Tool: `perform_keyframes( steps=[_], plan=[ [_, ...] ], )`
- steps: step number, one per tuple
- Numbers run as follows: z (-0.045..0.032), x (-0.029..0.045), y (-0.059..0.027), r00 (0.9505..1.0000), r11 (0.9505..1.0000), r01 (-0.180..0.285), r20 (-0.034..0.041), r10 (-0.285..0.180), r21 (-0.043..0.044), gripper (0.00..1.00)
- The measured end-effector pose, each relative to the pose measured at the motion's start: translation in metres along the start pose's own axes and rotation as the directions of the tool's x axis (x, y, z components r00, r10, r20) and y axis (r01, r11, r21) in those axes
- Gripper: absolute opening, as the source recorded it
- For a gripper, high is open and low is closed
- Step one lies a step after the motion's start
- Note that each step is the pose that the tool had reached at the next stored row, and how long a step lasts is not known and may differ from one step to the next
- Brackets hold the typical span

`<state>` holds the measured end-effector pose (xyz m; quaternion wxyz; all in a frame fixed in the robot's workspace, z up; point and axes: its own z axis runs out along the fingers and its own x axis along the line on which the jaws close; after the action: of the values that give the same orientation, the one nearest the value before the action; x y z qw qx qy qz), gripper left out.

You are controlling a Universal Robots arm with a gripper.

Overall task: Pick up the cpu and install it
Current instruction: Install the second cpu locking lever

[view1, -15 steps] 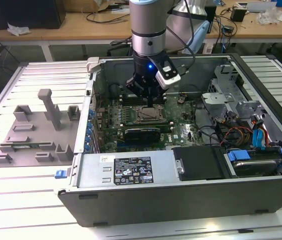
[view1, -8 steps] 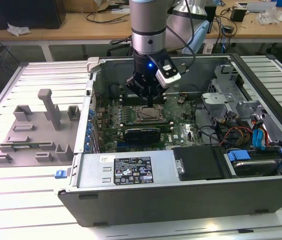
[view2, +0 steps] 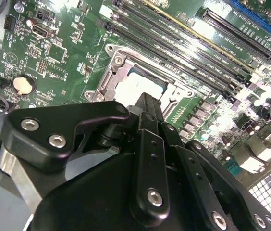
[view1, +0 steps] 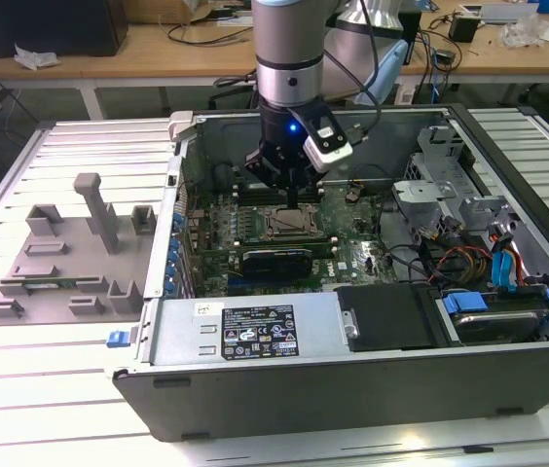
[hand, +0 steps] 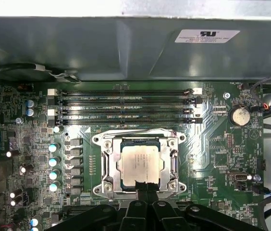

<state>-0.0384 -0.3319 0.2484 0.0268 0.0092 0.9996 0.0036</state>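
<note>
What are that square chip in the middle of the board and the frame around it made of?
The cpu looks like metal on top: a pale, dull silver plate that reflects light softly. The socket frame around it also seems to be metal, brighter and shinier, with screws at its corners. The motherboard beneath looks like glossy green circuit board. These are judged by look only.

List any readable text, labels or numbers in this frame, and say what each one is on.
None can be quoted with confidence.
White sticker on the case wall, first wrist view: print too small.
Black label on the power supply, exterior view: symbols and print too small.
Markings on the motherboard: blurred.
The cpu lid in its socket: faint engraving, not legible.
</note>
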Motion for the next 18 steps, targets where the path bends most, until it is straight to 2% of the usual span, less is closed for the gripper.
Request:
perform_keyframes(
  steps=[6, 10, 18],
  plan=[
    [-0.0001, -0.0002, -0.0093, 1.0, 1.0, 0.0, 0.0, 0.0, 0.0, 0.11],
    [-0.0001, -0.0004, -0.0194, 1.0, 1.0, 0.0, 0.0, 0.0, 0.0, 0.11],
    [0.0002, -0.0001, -0.0283, 1.0, 1.0, 0.0, 0.0001, 0.0, -0.0002, 0.11]
  ],
)
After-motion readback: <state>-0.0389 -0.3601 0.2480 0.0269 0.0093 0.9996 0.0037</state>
